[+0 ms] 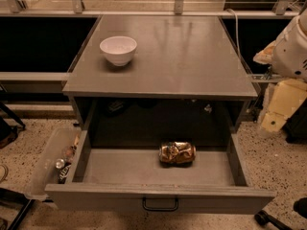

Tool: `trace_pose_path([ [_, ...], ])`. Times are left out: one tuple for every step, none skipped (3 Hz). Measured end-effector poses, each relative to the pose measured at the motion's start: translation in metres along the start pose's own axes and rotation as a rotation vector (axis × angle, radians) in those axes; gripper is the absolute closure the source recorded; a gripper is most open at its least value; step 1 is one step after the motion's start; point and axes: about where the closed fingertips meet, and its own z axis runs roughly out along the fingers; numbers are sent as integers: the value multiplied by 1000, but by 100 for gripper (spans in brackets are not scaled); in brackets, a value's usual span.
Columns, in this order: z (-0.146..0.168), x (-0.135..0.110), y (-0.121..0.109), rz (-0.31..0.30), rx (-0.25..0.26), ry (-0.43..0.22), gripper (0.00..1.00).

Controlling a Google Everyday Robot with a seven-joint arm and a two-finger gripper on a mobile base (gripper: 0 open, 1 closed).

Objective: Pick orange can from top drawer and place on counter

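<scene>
The orange can [177, 153] lies on its side on the floor of the open top drawer [158, 195], towards the back and right of centre. The drawer is pulled fully out, with its dark pull handle [160, 205] at the front. The counter [182, 56] is the grey cabinet top above it. My gripper [276, 115] hangs at the far right, beside the cabinet's right side. It is well away from the can and higher than the drawer opening. Nothing is seen in it. The white arm [292, 47] rises above it.
A white bowl [118, 49] stands on the counter's left rear part. A translucent plastic bin [48, 164] with small items sits on the floor left of the drawer. A chair caster [261, 218] is at the lower right. A railing runs behind the counter.
</scene>
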Motion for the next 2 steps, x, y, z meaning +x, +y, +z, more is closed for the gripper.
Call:
trace_pose_path([
  [0,0,0,0,0,0,0],
  [2,-2,9,-14,9,-7,0],
])
